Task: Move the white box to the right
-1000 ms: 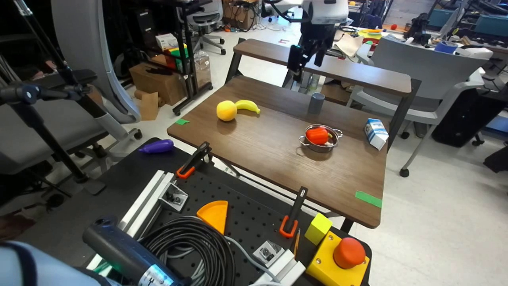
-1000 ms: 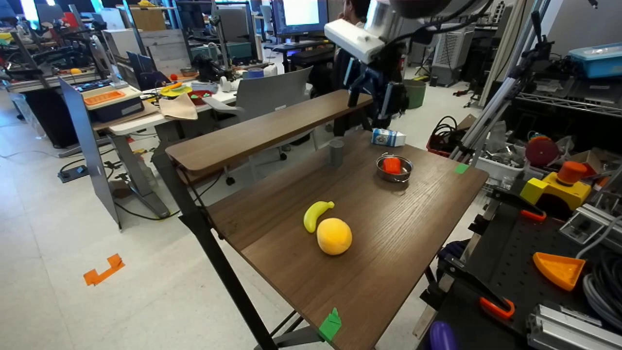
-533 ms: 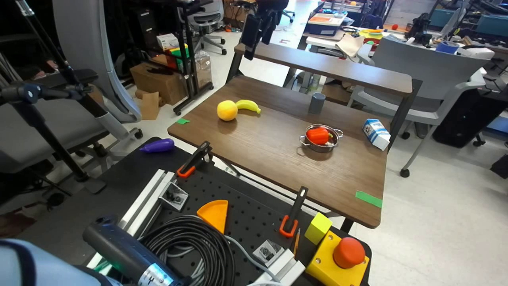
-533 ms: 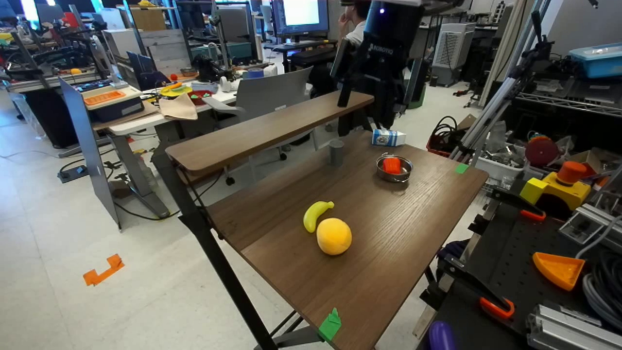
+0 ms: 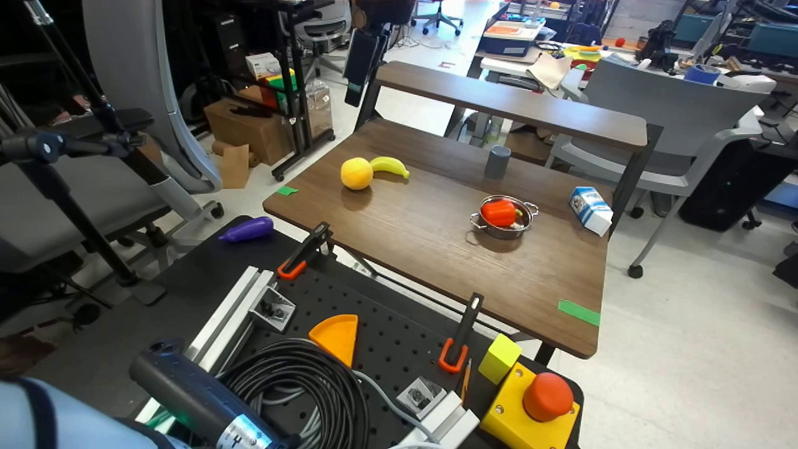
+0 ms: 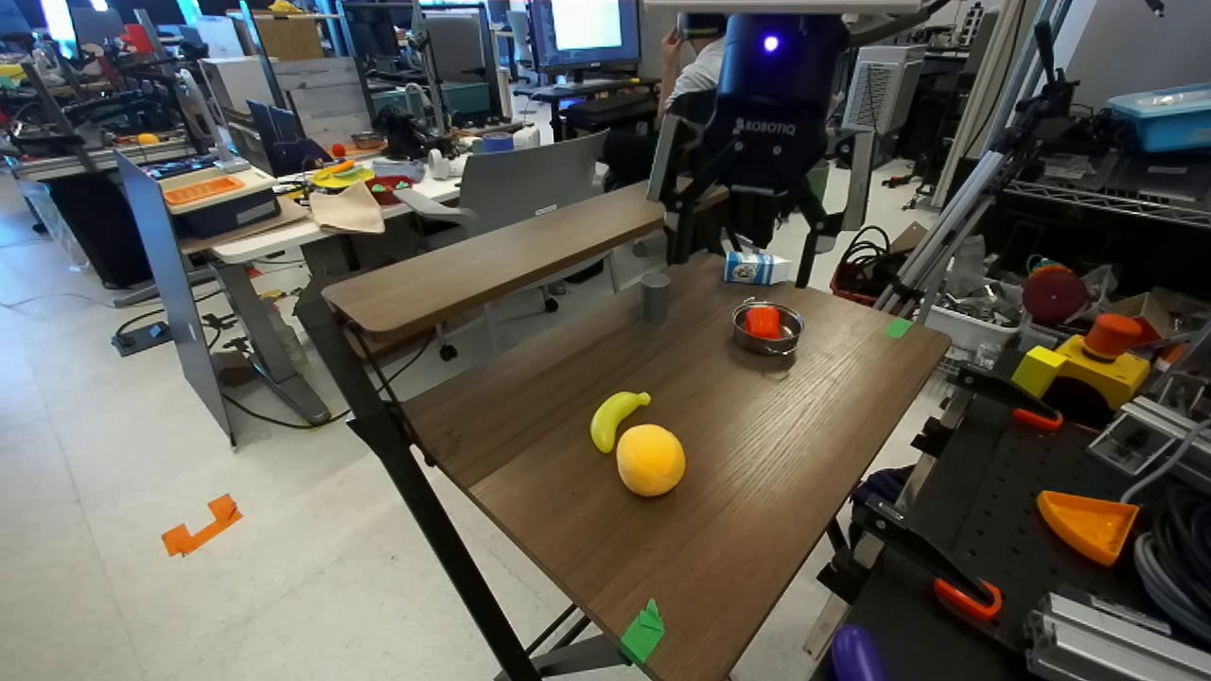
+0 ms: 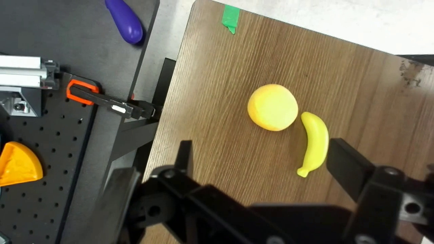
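Observation:
The white box is a white carton with blue print. It lies on its side near the right end of the brown table (image 5: 436,249) in an exterior view (image 5: 590,210), and at the table's far end in an exterior view (image 6: 755,268). It is out of the wrist view. My gripper (image 7: 261,152) is open and empty, pointing down above the table's opposite end. An orange ball (image 7: 273,107) and a yellow banana (image 7: 314,144) lie below it. In an exterior view the gripper (image 6: 743,257) is high, its fingers apart; in an exterior view (image 5: 358,87) it is at the upper left.
A metal pot (image 5: 504,218) with a red pepper (image 5: 498,212) stands between the fruit and the carton. A grey cylinder (image 5: 497,163) stands near the back edge. A raised shelf (image 5: 499,100) runs along the back. Clamps (image 5: 461,337) hold the black front board.
The arm has swung left in an exterior view, away from the carton's end toward the ball and banana. It has turned and come nearer in an exterior view. The objects have not visibly moved.

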